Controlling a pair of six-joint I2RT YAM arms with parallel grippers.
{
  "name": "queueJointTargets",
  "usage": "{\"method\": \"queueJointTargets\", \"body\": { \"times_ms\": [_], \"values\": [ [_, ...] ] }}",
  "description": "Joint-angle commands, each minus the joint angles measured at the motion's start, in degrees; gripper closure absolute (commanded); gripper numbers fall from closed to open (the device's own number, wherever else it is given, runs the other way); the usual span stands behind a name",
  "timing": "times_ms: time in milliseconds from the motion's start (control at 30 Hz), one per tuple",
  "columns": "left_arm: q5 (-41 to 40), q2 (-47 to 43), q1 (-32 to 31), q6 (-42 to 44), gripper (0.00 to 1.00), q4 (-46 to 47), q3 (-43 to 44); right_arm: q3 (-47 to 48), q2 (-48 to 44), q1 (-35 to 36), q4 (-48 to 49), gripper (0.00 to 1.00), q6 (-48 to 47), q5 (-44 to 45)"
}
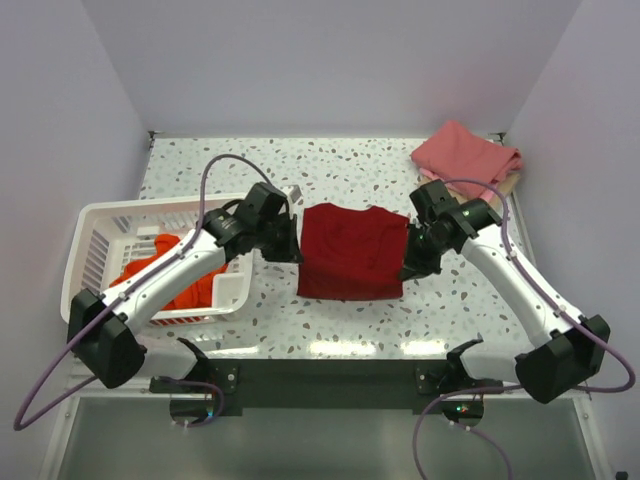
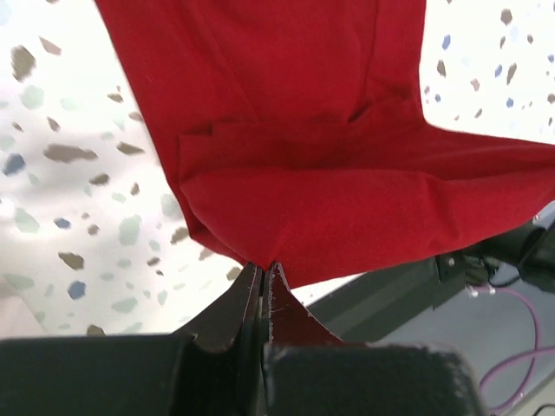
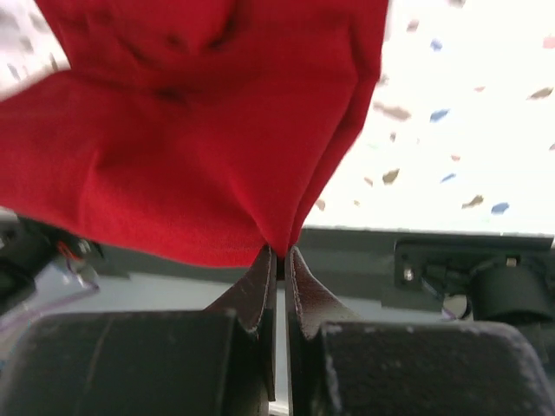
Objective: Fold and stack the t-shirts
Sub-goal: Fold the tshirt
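T-shirts come to four by our count. One crimson t-shirt [image 1: 352, 250] is at the centre of the top view. One orange t-shirt [image 1: 190, 290] lies bunched in the single white basket [image 1: 110, 210] at the left. One pink t-shirt [image 1: 465, 155] lies folded on one tan t-shirt [image 1: 513, 182] in the upper right corner of the speckled table [image 1: 350, 170].

We see the crimson t-shirt spread between the two grippers. The left gripper [image 1: 292, 247] is clenched on its left edge and the right gripper [image 1: 408, 256] on its right edge. In each wrist view the two fingers [image 2: 232, 305] are pinched together on a gathered point of red cloth at the lower middle of the frame, and the cloth fans upward in doubled layers. We cannot tell whether its lower edge touches the table
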Motion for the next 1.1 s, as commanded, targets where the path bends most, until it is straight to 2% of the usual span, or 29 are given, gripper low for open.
{"method": "queueJointTargets", "body": {
  "times_ms": [0,200,700,800,1000,1033,1067],
  "values": [
    [-1.2,2.5,3.1,3.1,1.0,3.5,4.7,4.0,1.8,-3.0,5.0,1.0,-0.8,3.6],
    [2.1,9.0,7.2,7.0,1.0,6.4,9.2,5.8,6.0,-8.9,8.4,1.0,-4.2,4.6],
    [5.1,25.6,11.7,12.4,1.0,6.2,23.0,16.1,22.7,-12.7,13.0,1.0,-8.4,5.7],
    [5.0,30.5,12.6,13.2,1.0,6.0,28.0,20.3,27.2,-14.2,13.3,1.0,-8.9,6.5],
    [1.0,43.7,13.5,12.7,1.0,5.2,45.3,31.6,38.5,-18.0,16.7,1.0,-9.1,6.7],
    [-1.2,46.7,13.9,11.7,0.97,4.7,49.4,33.2,39.9,-18.9,17.4,0.95,-9.2,5.4],
    [-1.7,47.9,14.3,10.5,0.66,3.7,51.4,34.8,41.6,-19.3,17.4,0.84,-9.2,4.4]
  ]
}}
